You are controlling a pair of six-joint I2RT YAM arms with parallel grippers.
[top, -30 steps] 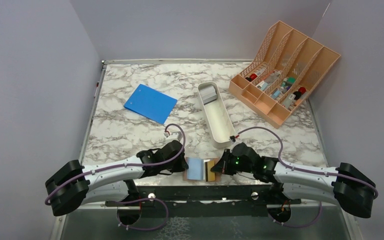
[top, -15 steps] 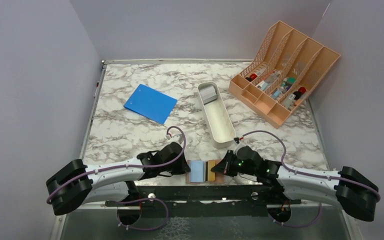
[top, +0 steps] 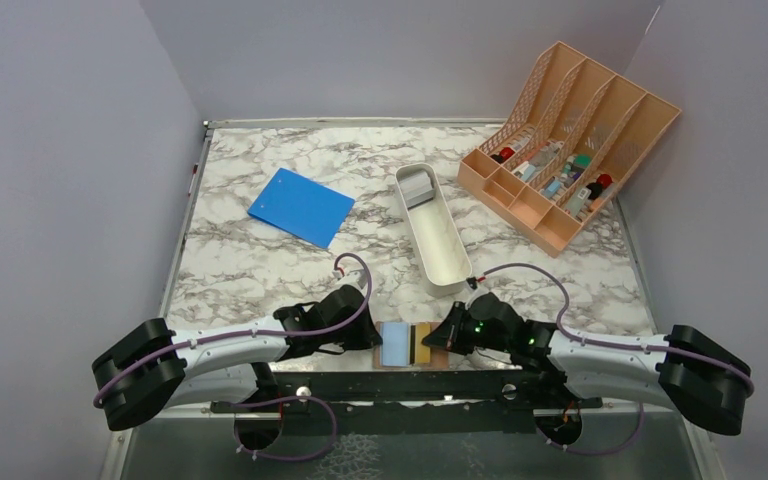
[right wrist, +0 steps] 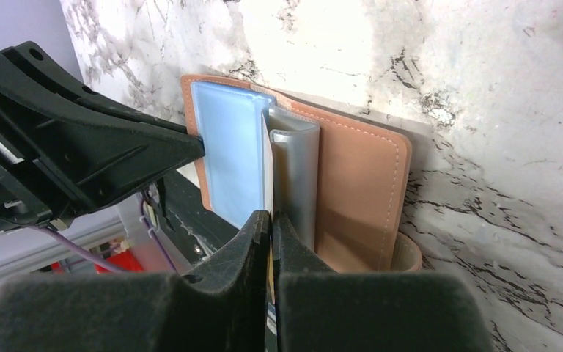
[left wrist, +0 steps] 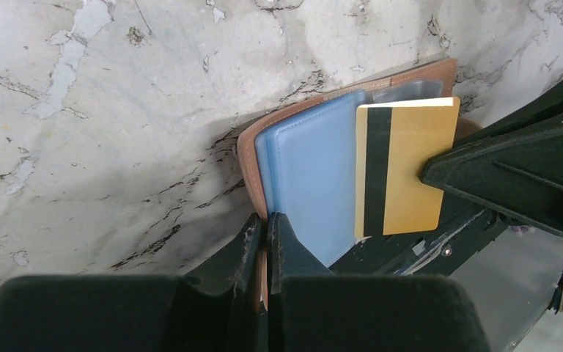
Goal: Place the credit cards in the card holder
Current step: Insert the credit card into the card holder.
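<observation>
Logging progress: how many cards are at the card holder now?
1: a gold card, black-striped, over the open card holder, pinched in the right jaws. More may hide inside its sleeves.

Left fingers (top: pixel 365 337) and right fingers (top: pixel 443 335) flank card holder (top: pixel 393 343)

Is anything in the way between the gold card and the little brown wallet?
Nothing visible is. The gold card, pinched in the right gripper jaws, sits right over the open card holder, whose edge the left gripper holds.
</observation>
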